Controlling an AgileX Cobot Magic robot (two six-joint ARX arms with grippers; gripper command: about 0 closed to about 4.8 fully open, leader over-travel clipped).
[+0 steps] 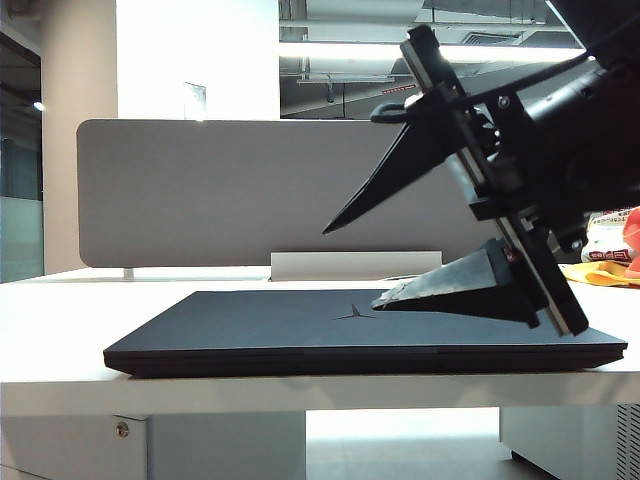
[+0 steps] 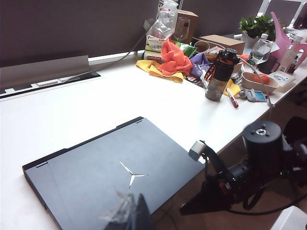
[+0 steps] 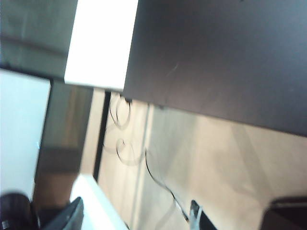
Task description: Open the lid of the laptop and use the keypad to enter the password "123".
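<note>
- The white worktop (image 1: pixel 60 300) spans the exterior view; the left wrist view shows it running to the upper right of the frame.
- A grey divider (image 1: pixel 200 190) stands across the middle of the exterior view behind the laptop.
- The laptop (image 1: pixel 300 335) lies flat on the worktop at centre of the exterior view, its front edge near the worktop's near edge; in the left wrist view it fills the lower left.
- The lid (image 2: pixel 115 167) is shut down on the base, the pale Y emblem (image 2: pixel 133 175) facing up. The keypad is hidden under it.
- The right gripper (image 1: pixel 352 268) is at right of the exterior view, jaws spread wide and holding nothing; the lower finger (image 1: pixel 460 285) is in front of the laptop, off the worktop's near edge, the upper one is raised clear. The lower finger does not touch the lid.
- Clutter sits at upper right of the left wrist view: an orange cloth (image 2: pixel 175 60), a dark bottle (image 2: pixel 220 72), a plant (image 2: pixel 256 24).
- The left gripper (image 2: pixel 132 211) shows only as a tip at the bottom edge of its wrist view, above the lid's near side; it is closed.
</note>
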